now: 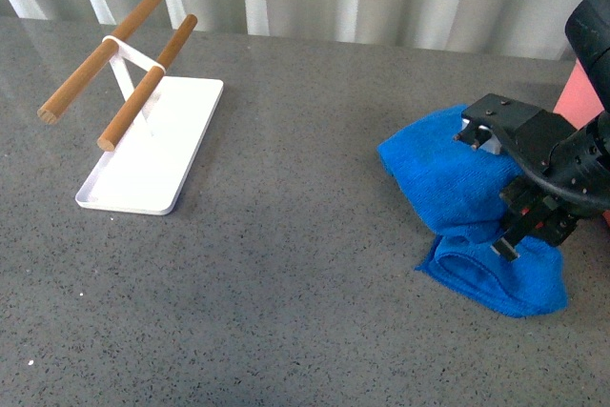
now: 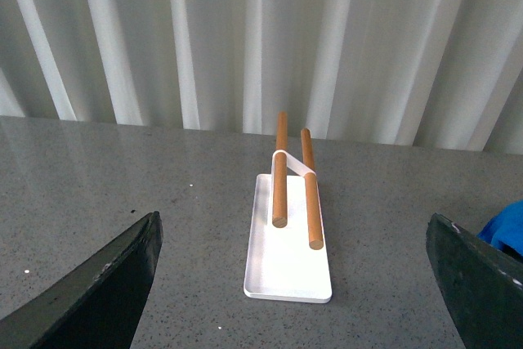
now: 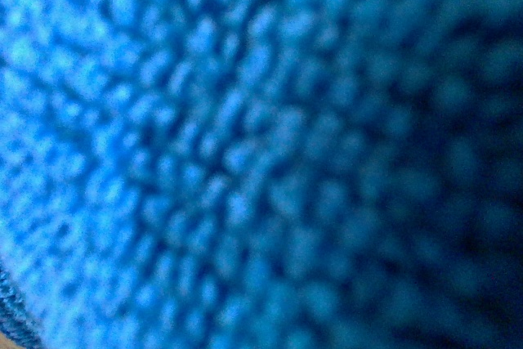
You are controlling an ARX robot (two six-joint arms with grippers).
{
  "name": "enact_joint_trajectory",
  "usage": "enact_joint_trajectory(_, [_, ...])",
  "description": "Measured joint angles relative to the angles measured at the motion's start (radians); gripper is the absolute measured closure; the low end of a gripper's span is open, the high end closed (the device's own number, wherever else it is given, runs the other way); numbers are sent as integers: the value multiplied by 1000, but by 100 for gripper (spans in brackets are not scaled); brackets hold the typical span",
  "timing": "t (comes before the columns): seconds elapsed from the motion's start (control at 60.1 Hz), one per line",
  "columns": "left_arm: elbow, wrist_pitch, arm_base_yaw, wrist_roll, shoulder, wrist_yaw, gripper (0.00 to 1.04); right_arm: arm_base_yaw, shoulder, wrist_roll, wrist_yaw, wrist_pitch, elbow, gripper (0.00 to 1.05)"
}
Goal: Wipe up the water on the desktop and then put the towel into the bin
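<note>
The blue towel lies bunched in folds on the speckled grey desktop at the right. My right gripper comes in from the right and is open over the towel, its fingers spread apart with cloth between them. The right wrist view shows only blurred blue towel pile. A salmon-pink corner of the bin shows at the right edge behind the arm. My left gripper hangs open above the desktop, holding nothing, with dark fingers far apart. A sliver of towel shows beside its far finger.
A white tray carrying two wooden rods on a white bracket stands at the back left. In the left wrist view this tray lies straight ahead between the fingers. White curtains hang along the desk's far edge.
</note>
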Motion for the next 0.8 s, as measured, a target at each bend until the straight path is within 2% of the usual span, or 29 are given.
enact_joint_trajectory(0.183, [0, 0, 0, 0, 0, 0, 7, 2, 36, 3, 40, -9, 95, 101])
enact_joint_trajectory(0.333, [0, 0, 0, 0, 0, 0, 7, 31, 25, 87, -26, 16, 172, 101])
enact_joint_trajectory(0.582, [0, 0, 0, 0, 0, 0, 7, 73, -117, 188, -44, 16, 198, 101])
enact_joint_trajectory(0.682, [0, 0, 0, 0, 0, 0, 7, 72, -214, 182, -21, 44, 188, 101])
enact_joint_trajectory(0.799, [0, 0, 0, 0, 0, 0, 7, 31, -367, 182, 69, 11, 192, 101])
